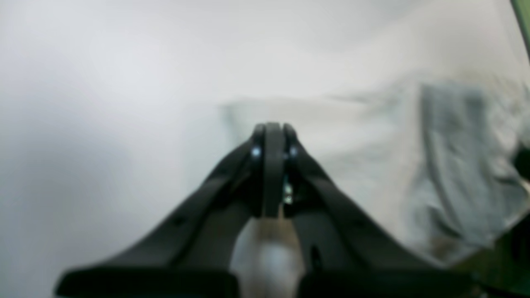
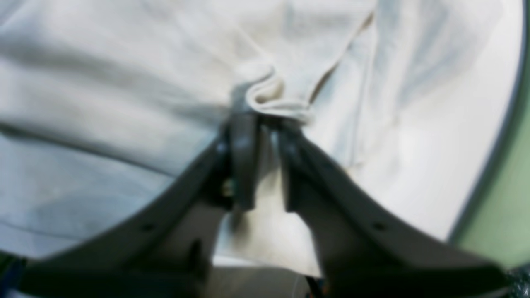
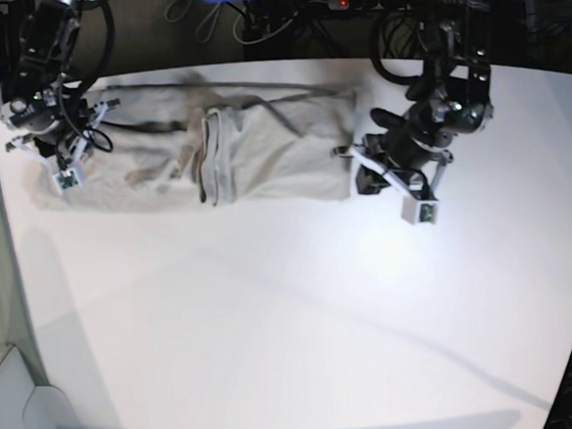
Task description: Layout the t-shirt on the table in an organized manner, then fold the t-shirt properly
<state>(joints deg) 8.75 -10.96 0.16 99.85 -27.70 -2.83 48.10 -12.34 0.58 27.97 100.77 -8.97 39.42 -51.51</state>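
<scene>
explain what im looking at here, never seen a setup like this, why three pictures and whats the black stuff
It is a robot with two arms working at a white table. One picture looks down from overhead; the other two come from cameras on each wrist, so the black prongs are the grippers. A light grey-beige t-shirt lies in a long band across the far side. The left gripper is shut at the shirt's edge; whether it pinches cloth is unclear. The right gripper stands slightly apart against a bunched fold.

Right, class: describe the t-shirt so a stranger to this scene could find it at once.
Start at the big white table and look along its far edge. Between the two robot arms lies the t-shirt, a long, rumpled grey-beige band. It is the only cloth there; everything else near it is black machinery.
</scene>
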